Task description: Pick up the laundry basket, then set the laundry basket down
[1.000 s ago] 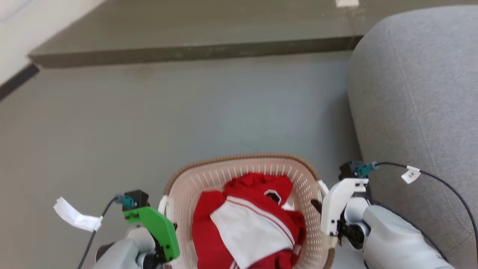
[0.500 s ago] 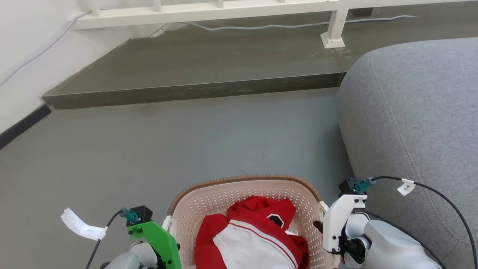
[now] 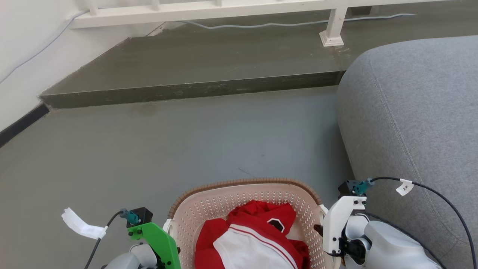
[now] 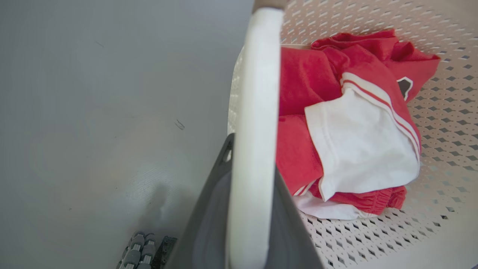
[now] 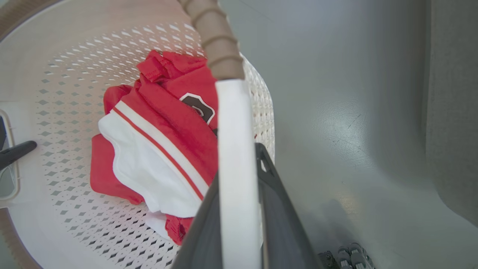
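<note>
The laundry basket, cream with perforated walls and a brown woven rim, sits at the bottom centre of the head view between my two arms. Red and white clothes lie in it. My left gripper, under its green mount, is at the basket's left handle. The left wrist view shows the left gripper shut on the white handle. My right gripper is at the right handle; in the right wrist view the right gripper is shut on the white handle. Floor and shadow show beneath the basket.
A large grey sofa stands close on the right. Open grey floor stretches ahead to a raised dark step with a white railing and a cable. A white wall runs along the left.
The head camera has tilted up, bringing the railing and more of the step into view. The basket and both grippers sit lower in the picture. Both holds are unchanged.
</note>
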Robot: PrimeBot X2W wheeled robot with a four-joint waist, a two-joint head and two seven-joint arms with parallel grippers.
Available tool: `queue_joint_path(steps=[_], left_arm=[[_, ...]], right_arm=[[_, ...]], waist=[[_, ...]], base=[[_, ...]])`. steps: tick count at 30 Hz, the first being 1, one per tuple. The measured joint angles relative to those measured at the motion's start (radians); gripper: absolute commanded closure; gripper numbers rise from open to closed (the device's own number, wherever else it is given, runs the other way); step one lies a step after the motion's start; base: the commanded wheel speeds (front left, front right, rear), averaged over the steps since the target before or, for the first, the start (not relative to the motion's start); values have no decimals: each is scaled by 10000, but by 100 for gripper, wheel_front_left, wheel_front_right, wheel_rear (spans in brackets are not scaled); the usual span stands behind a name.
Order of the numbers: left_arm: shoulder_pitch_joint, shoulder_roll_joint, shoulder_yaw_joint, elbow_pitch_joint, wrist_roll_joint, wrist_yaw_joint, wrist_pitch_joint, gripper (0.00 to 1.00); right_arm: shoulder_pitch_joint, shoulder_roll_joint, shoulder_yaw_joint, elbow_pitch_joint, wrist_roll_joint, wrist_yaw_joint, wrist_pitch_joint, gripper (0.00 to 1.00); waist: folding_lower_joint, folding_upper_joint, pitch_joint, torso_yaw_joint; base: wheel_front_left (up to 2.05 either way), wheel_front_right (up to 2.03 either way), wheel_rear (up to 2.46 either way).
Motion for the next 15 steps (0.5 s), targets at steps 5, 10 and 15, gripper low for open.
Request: queue_joint_path(steps=[5, 10, 15], left_arm=[[-1, 42, -42, -44, -44, 0, 84, 100], [-1, 84, -109, -88, -88, 0, 86, 100], [-1, 125, -188, -109, -151, 0, 86, 100]], right_arm=[[0, 0, 42, 4, 96, 0, 29, 100], [-3, 0, 94, 6, 186, 0, 29, 100], [-10, 2, 171, 6, 259, 0, 27, 100]], waist=[[0, 0, 40, -28], [0, 0, 73, -41], [0, 0, 109, -41]], base=[[0, 0, 0], [0, 0, 0], [0, 0, 0]])
